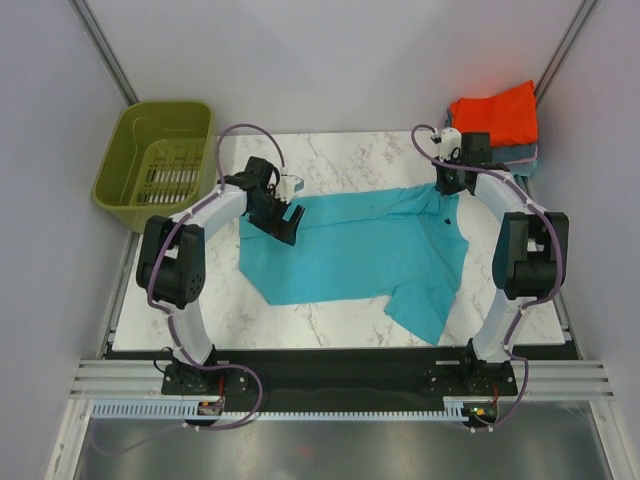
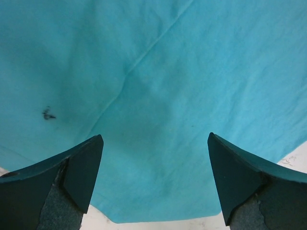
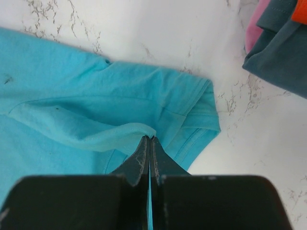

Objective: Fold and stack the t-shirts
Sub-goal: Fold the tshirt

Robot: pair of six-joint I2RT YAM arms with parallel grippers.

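T-shirts at two stages share the white marble-patterned surface (image 1: 330,160). A teal short-sleeved cloth t-shirt (image 1: 360,255) lies spread and rumpled across the middle, one sleeve trailing toward the near right edge. A bright orange-red folded t-shirt (image 1: 497,112) sits on a grey-blue folded t-shirt (image 1: 522,156) at the far right corner. We see the left end effector (image 1: 290,222) over the teal shirt's left part, its jaws standing wide with nothing between them. From its wrist camera only teal cloth and a small dark mark (image 2: 48,114) show beneath the parted fingers (image 2: 81,167); whether they touch the cloth, we cannot tell. The right end effector (image 1: 447,182) is at the shirt's far right edge, its jaws pressed together on a raised fold of the teal fabric, just beside a hemmed sleeve (image 3: 196,117). An olive-green plastic basket (image 1: 158,160) stands off the surface's far left corner, well apart from the cloth.
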